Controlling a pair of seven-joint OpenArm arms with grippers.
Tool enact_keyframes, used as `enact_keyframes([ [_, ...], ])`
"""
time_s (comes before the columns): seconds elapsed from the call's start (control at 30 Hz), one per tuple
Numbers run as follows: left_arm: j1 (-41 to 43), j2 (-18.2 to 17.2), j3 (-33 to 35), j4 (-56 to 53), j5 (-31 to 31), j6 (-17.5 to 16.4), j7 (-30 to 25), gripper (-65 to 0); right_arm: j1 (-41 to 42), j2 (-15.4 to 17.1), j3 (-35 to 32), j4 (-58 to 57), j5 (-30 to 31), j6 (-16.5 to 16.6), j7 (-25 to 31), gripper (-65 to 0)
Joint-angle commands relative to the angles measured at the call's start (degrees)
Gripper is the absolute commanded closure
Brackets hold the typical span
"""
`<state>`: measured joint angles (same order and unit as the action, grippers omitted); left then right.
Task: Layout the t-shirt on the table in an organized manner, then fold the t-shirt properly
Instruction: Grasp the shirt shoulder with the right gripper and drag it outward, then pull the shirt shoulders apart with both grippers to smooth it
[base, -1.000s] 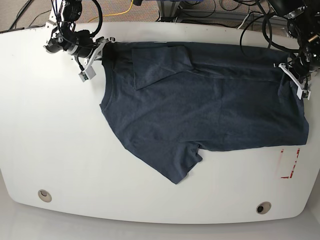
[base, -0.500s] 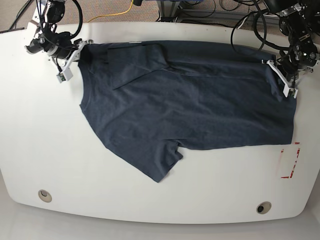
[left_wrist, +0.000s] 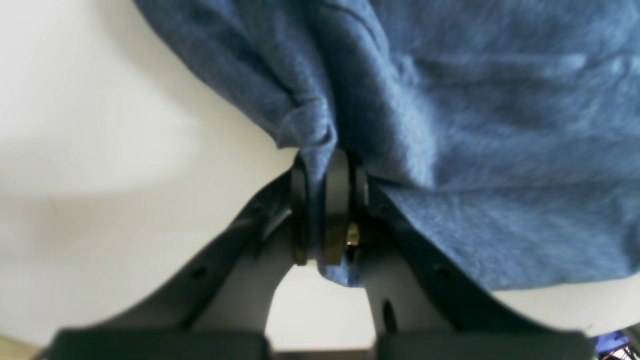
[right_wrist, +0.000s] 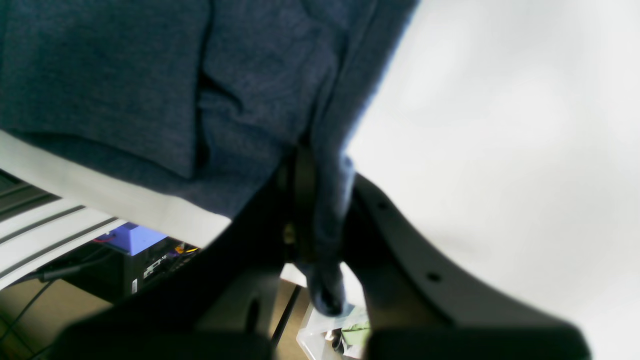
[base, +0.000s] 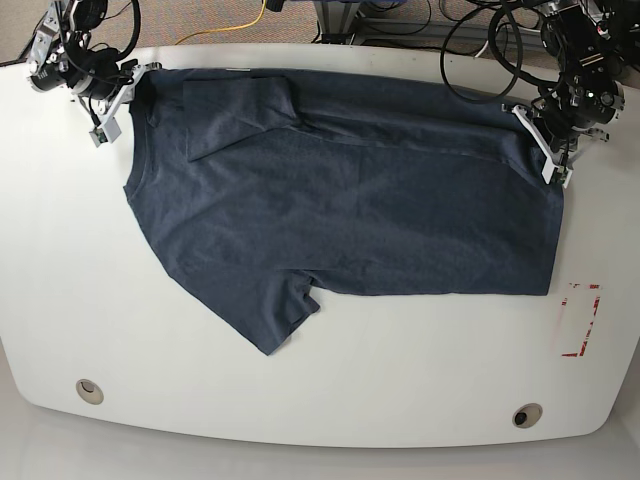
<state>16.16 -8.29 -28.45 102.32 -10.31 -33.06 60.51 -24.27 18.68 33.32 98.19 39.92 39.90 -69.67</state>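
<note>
A: Left tool (left_wrist: 325, 210): pressed together, pinching a bunched hem corner of the shirt (base: 340, 190). Right tool (right_wrist: 320, 220): likewise clamped on a fold of cloth, at the shoulder end.

B: Shirt, location?

A: Spread across the far half of the table (base: 60, 250), stretched between both tools. One sleeve (base: 275, 320) flat on the near side; the far sleeve (base: 235, 115) folded over onto the body. Far edge stops a little short of the table's rim.

B: Handling note?

A: Keep even tension on both ends, draw the shirt toward the table's middle, lower it flat before releasing. Then unfold the far sleeve.
</note>
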Motion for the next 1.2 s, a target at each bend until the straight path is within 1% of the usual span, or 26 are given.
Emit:
enact_keyframes([
  [0.0, 1.1, -0.9, -0.3, 1.0, 0.0, 0.0, -0.4, 0.0, -0.9, 0.8, 0.5, 1.0, 0.6, 0.1, 0.4, 0.0],
  [0.33, 6.2, -1.1, -1.6, 1.0, 0.0, 0.0, -0.4, 0.0, -2.1, 0.7, 0.9, 1.0, 0.6, 0.1, 0.4, 0.0],
  [0.47, 7.2, -0.8, -2.0, 1.0, 0.0, 0.0, -0.4, 0.0, -2.2, 0.7, 2.9, 1.1, 0.6, 0.1, 0.4, 0.0],
  [0.77, 8.5, -1.1, -1.9, 1.0, 0.0, -0.2, -0.4, 0.0, -2.3, 1.1, 4.5, 1.0, 0.6, 0.1, 0.4, 0.0],
  [0.87, 9.1, -1.1, -2.0, 1.0, 0.0, -1.9, -0.4, 0.0, -2.4, 1.1, 4.5, 1.1, 0.6, 0.1, 0.4, 0.0],
  [0.93, 9.3, -0.9, -2.0, 1.0, 0.0, -4.4, -0.4, 0.0, -2.4, 0.9, 4.5, 1.1, 0.6, 0.1, 0.4, 0.0],
  [1.0, 9.3, -1.0, -2.1, 1.0, 0.2, -6.0, -0.4, 0.0, -2.4, 0.8, 4.5, 1.1, 0.6, 0.1, 0.4, 0.0],
  [1.07, 9.5, -1.0, -2.1, 1.0, 0.2, -6.9, -0.4, 0.0, -2.7, 0.8, 4.5, 1.1, 0.6, 0.1, 0.4, 0.0],
  [1.17, 10.7, -1.1, -2.1, 1.1, 0.2, -6.9, -0.4, 0.0, -3.5, 0.8, 4.5, 1.2, 0.6, 0.1, 0.4, 0.0],
])
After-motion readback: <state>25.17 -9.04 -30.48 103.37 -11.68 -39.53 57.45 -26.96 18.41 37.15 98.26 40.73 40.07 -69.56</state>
